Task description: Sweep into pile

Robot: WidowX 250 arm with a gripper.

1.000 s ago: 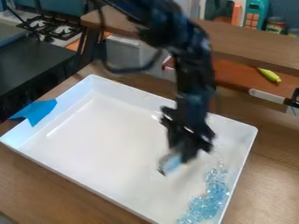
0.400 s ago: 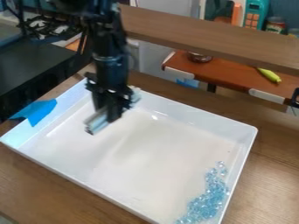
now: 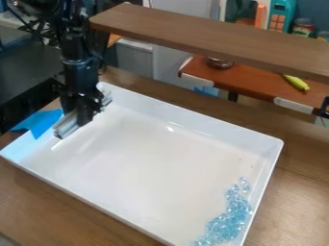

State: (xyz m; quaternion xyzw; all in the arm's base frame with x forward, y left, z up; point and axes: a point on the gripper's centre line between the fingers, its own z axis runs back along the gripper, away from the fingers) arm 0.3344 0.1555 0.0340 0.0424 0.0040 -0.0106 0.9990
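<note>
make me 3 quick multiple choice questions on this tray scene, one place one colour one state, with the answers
1. Where in the tray are the beads?
a) along its right-hand wall in the picture
b) at its centre
c) at its far left corner

2. What colour is the tape?
a) red
b) yellow
c) blue

3. What is the state of the gripper?
a) empty
b) holding a silvery tool
c) holding a bead

1 a: they bunch beside that wall, low in the view
2 c: the patch over the tray's left edge is blue
3 b: the silvery piece sits at its fingertips
</note>
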